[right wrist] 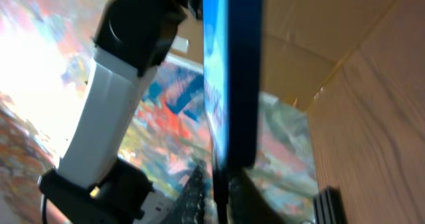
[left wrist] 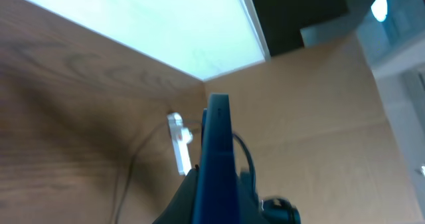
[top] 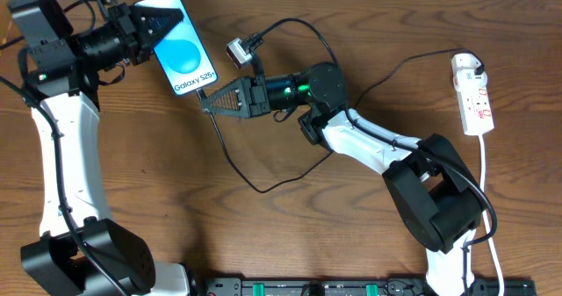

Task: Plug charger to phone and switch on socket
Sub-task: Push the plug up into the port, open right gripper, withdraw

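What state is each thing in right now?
phone: screen lit, gripped by the left hand.
left hand: shut on the phone.
charger: tip at phone's bottom edge; seated or not, unclear.
right hand: at the charger tip; open or shut unclear.
power strip: on the table, untouched; switch unreadable.

A robotics lab: left arm (top: 63, 155) and right arm (top: 369, 142) stand at a wooden table (top: 263, 239) screened by cardboard (left wrist: 319, 117).
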`<state>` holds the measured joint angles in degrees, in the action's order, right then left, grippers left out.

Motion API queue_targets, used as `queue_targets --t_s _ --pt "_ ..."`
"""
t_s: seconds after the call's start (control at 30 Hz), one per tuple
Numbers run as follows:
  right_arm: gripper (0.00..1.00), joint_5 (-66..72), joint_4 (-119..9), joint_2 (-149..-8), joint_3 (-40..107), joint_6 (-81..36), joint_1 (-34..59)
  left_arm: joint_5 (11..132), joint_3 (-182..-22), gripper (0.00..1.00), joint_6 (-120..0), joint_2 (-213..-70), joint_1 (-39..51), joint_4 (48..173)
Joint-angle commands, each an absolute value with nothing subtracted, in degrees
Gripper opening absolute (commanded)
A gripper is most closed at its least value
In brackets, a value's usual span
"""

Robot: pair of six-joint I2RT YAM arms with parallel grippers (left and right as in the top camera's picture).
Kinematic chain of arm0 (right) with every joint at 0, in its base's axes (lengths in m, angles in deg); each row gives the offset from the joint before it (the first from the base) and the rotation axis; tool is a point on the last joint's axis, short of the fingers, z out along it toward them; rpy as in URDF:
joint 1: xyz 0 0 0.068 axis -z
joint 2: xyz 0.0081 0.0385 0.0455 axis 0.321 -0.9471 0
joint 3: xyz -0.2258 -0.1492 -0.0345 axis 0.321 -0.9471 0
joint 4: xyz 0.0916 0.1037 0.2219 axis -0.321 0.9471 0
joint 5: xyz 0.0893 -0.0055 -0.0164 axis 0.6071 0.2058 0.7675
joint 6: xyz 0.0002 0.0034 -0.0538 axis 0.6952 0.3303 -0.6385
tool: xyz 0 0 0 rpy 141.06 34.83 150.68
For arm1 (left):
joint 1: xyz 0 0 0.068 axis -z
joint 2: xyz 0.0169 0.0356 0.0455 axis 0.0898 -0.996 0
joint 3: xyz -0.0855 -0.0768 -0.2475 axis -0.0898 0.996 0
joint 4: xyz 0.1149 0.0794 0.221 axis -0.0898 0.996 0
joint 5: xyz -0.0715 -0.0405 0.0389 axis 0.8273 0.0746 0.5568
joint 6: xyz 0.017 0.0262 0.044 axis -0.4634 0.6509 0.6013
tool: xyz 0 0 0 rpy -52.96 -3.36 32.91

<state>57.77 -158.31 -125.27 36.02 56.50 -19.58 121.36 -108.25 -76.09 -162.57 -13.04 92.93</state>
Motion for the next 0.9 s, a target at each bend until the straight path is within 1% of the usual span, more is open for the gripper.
queue_targets --t_s 0.0,0.1,0.17,0.23,0.43,0.57,0.63,0.73,0.87 --pt "0.29 52.11 -158.59 -125.22 36.54 55.67 -19.08 126.12 -108.51 0.07 -75.06 -161.70 -12.50 93.11" --pt "0.46 52.68 -158.61 -125.22 36.54 55.08 -19.03 126.15 -108.51 0.07 -74.62 -161.70 -12.78 93.08" --pt "0.55 53.09 -158.59 -125.22 36.54 55.10 -18.81 126.15 -108.51 0.07 -74.40 -161.70 -13.15 93.11" --pt "0.60 53.92 -158.61 -125.22 36.54 55.12 -18.27 126.17 -108.51 0.08 -74.40 -161.70 -13.85 93.11" --pt "0.63 56.11 -158.31 -125.22 36.54 54.80 -15.32 129.18 -108.51 0.07 -74.42 -161.70 -16.58 93.13" --pt "0.65 56.33 -153.02 -125.22 36.54 51.06 -13.37 131.43 -108.51 0.07 -74.47 -161.70 -17.65 93.13" --pt "0.68 56.33 -145.41 -125.22 36.54 47.10 -12.80 131.74 -108.51 0.07 -74.47 -161.70 -17.72 93.13" --pt "0.68 56.13 -129.74 -125.22 36.54 40.48 -12.58 131.72 -108.51 0.08 -74.47 -161.70 -17.70 93.13" --pt "0.60 54.27 -110.62 -125.22 36.54 29.51 -12.61 131.70 -108.51 0.07 -74.47 -161.70 -17.70 93.13"
